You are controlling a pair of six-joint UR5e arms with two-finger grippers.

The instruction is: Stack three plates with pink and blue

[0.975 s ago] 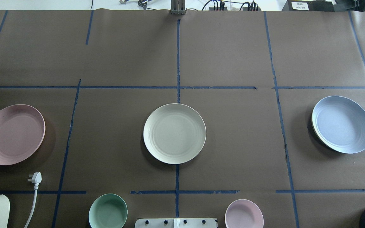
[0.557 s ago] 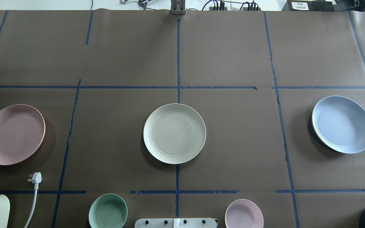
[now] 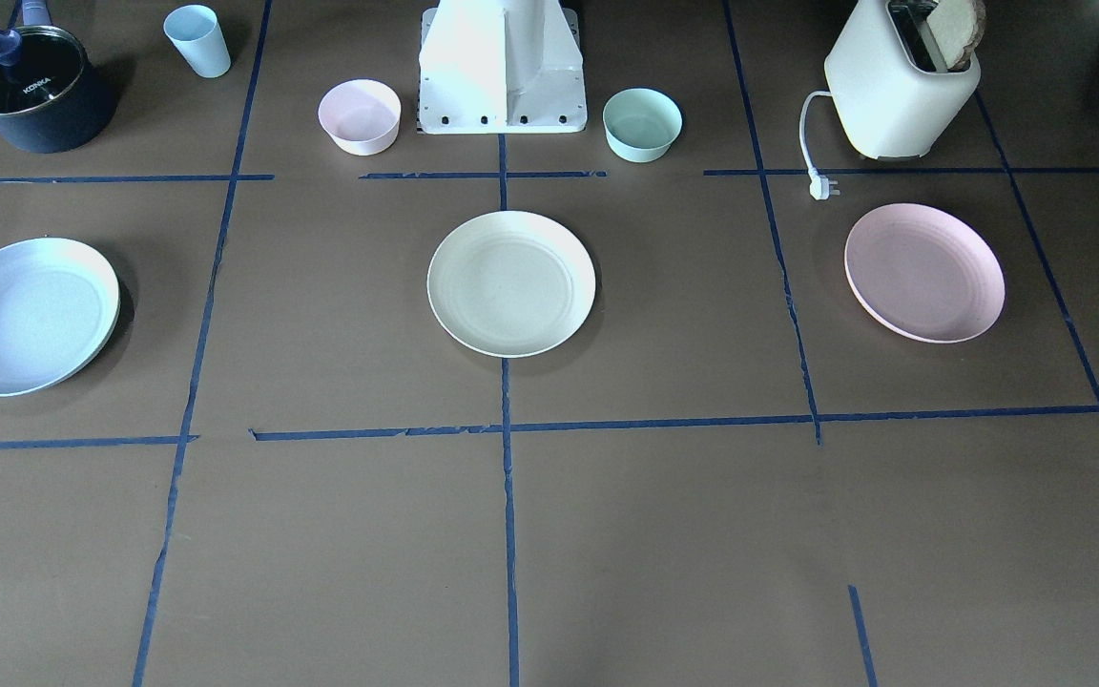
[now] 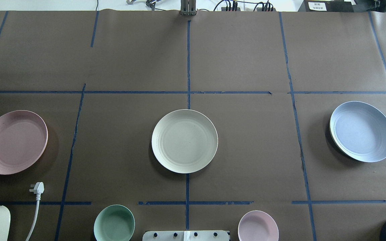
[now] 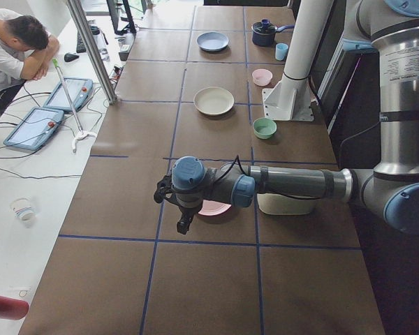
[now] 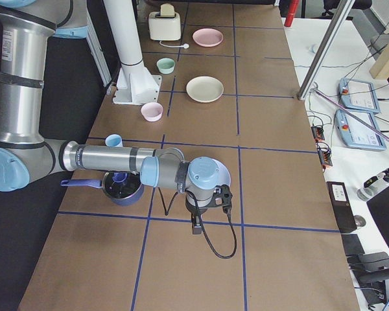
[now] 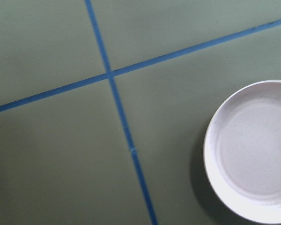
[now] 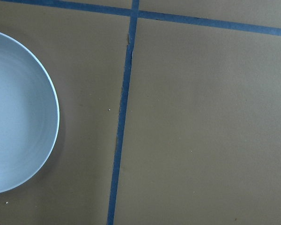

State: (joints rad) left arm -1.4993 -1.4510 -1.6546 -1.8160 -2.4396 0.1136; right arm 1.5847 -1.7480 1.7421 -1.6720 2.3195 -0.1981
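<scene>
Three plates lie apart in a row on the brown table. The cream-white plate [image 4: 184,141] is in the middle, the pale pink plate [image 4: 13,142] at the left and the light blue plate [image 4: 362,131] at the right. My left gripper [image 5: 184,223] hangs above the table by the pink plate [image 7: 253,150]. My right gripper [image 6: 196,227] hangs by the blue plate [image 8: 16,112]. Both grippers show only in the side views, so I cannot tell whether they are open or shut. Neither touches a plate.
A mint-green bowl [image 4: 114,223] and a small pink bowl [image 4: 258,226] flank the robot base [image 3: 502,67]. A white toaster [image 3: 901,81] with its plug [image 4: 37,188] stands behind the pink plate. A dark pot [image 3: 30,91] and a pale blue cup [image 3: 198,40] stand behind the blue plate.
</scene>
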